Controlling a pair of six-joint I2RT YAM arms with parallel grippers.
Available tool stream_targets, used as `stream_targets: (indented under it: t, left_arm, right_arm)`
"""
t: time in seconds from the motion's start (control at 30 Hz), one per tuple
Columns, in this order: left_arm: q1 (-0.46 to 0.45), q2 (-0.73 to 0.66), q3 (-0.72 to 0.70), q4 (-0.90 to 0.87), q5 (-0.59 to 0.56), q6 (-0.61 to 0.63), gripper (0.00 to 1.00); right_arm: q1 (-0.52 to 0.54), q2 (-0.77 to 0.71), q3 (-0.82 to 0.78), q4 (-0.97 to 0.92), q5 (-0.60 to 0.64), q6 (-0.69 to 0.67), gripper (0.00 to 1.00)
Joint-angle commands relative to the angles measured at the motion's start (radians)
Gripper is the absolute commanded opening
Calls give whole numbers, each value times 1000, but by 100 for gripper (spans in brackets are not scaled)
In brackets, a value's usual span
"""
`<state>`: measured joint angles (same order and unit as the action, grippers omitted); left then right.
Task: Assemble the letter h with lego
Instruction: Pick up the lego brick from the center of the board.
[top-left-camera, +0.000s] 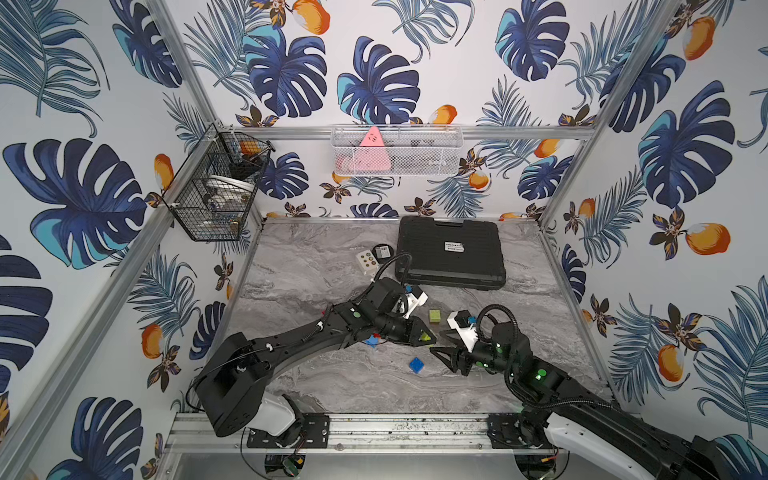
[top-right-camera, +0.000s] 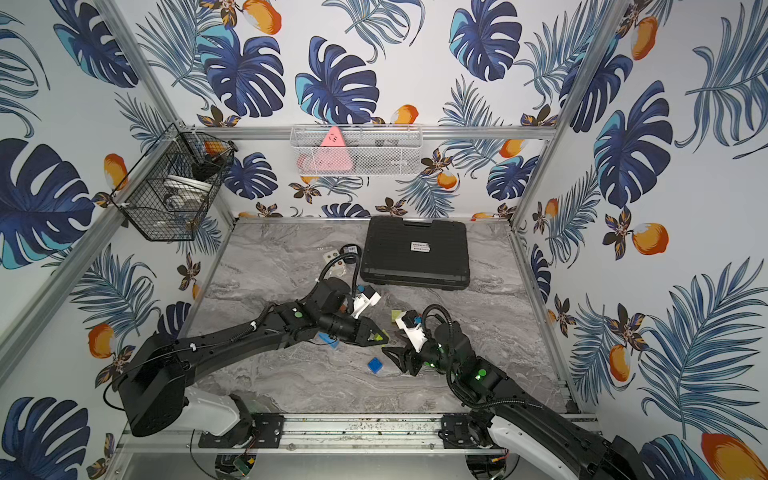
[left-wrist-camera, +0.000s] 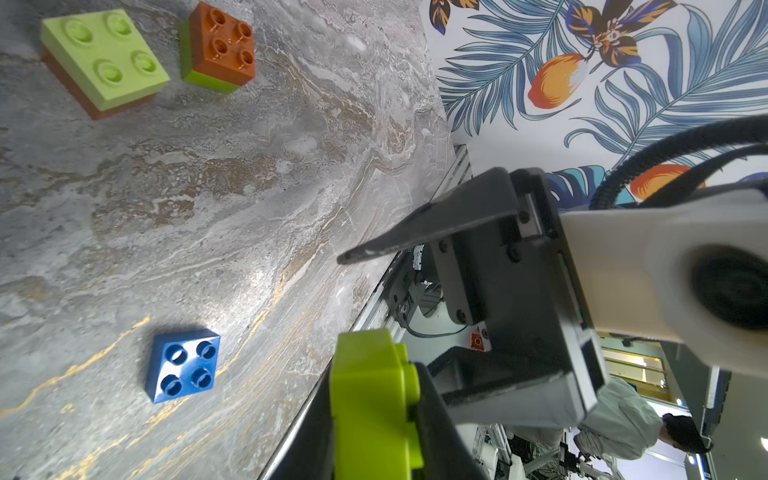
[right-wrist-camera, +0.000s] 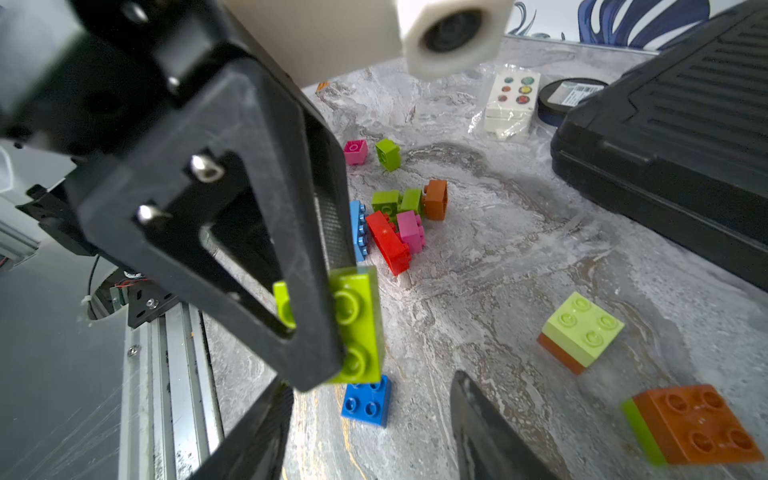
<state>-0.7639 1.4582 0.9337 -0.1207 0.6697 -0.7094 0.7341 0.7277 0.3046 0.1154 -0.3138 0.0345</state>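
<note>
My left gripper is shut on a lime green brick, held above the table with its studs against one finger; the right wrist view shows that brick too. My right gripper stands open just to the right of it, jaws facing the held brick, nothing between them. A blue brick lies flat on the table below both grippers. A lime-on-orange stack and an orange-on-lime stack sit nearby. A pile of lego with a long red brick, pink, lime, orange and light blue ones lies under my left arm.
A black case lies at the back of the table. Left of it are a white card with coloured dots and a round black tin. Wire baskets hang on the walls. A metal rail runs along the front edge.
</note>
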Motion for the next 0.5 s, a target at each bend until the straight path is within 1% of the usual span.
stream_targets:
  t: [0.0, 0.07, 0.17, 0.23, 0.4, 0.47]
  left_arm:
    - [-1, 11, -10, 50, 52, -39, 21]
    - [-1, 14, -13, 65, 62, -48, 21]
    - [-1, 15, -21, 86, 73, -63, 22]
    - [-2, 17, -22, 93, 75, -70, 23]
    - [-1, 30, -26, 99, 84, -75, 25]
    - [-1, 33, -23, 88, 80, -70, 27]
  right_arm:
    - [13, 4, -1, 103, 37, -43, 59]
    - [24, 24, 6, 100, 61, -56, 56]
    - [40, 49, 13, 124, 79, -66, 48]
    - [50, 62, 16, 136, 86, -73, 46]
    - [78, 64, 11, 149, 108, -95, 36]
    - [83, 62, 13, 130, 113, -98, 32]
